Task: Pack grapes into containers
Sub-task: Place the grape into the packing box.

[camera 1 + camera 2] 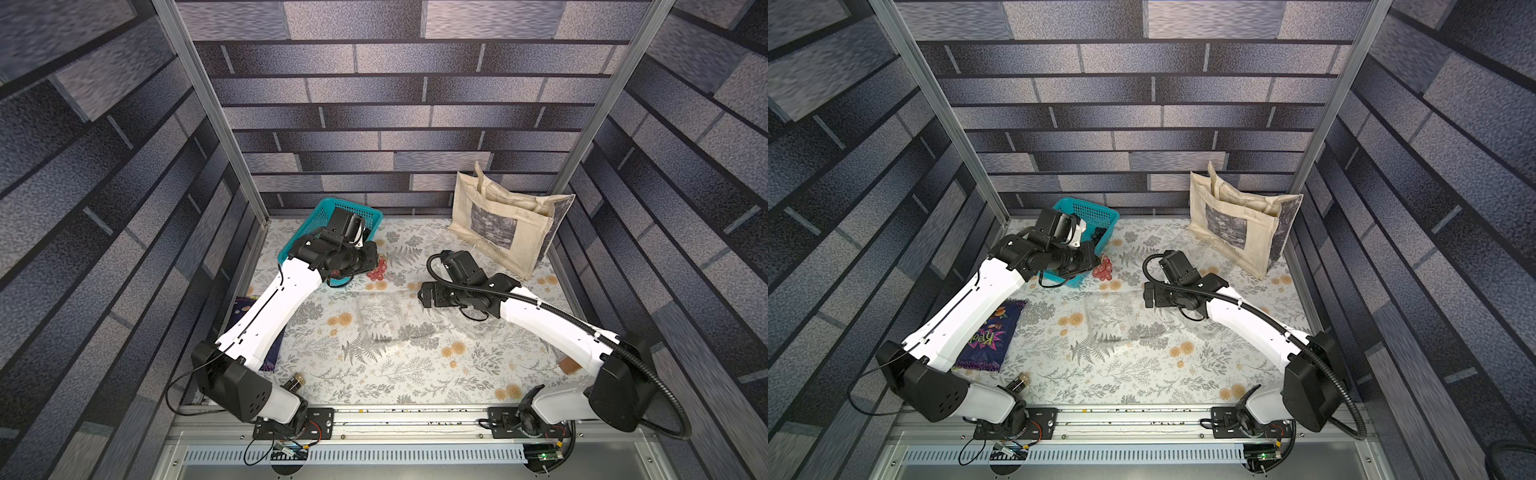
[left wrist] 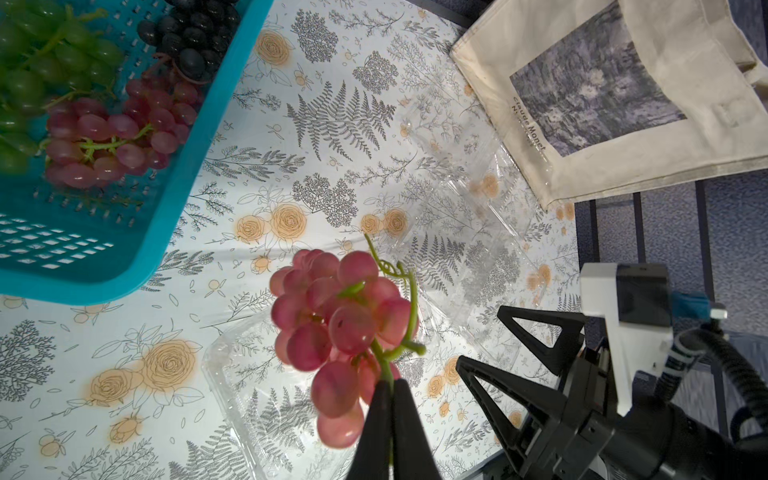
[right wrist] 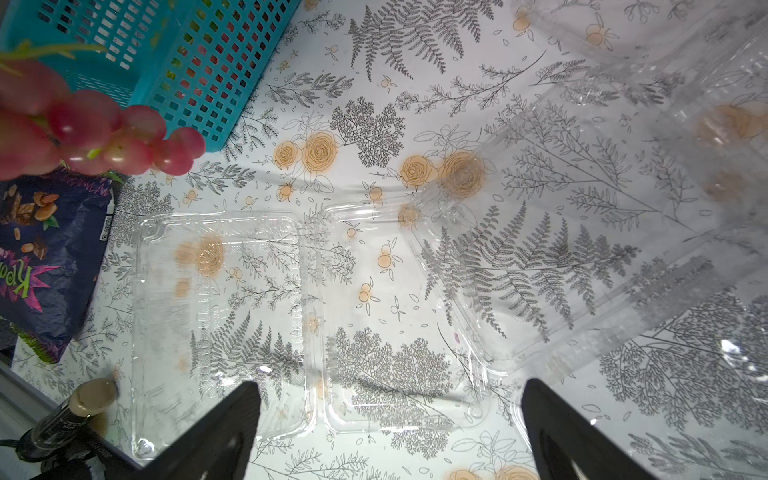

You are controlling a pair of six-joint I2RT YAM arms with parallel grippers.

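the step in hand is the carry. the left fingers (image 2: 376, 419) are clenched on the green stem of a red bunch (image 2: 336, 324), which hangs clear of the counter (image 1: 415, 374) just outside the teal basket (image 2: 83, 266). in a top view the bunch sits near the open container (image 1: 380, 316) in the middle of the counter, but not yet over it. a green bunch (image 2: 37, 62), a black bunch (image 2: 191, 37) and a second red bunch (image 2: 108, 137) lie in the basket, so i judge this the first of four to be packed. two more containers (image 3: 540, 249) lie toward the tote (image 1: 498, 224), all empty. the right fingers (image 3: 224, 428) are spread wide and grasp nothing. they hover above the open container and touch no plastic that i can see. the next move calls for bringing the bunch over one half of that container; which half is tray and which is lid is hard to tell through the clear plastic. then lower it until the grapes rest inside the walls, and only then let go. held by the stem, the bunch will likely swing, and the thin plastic may skid, so the right fingers could steady the rim.
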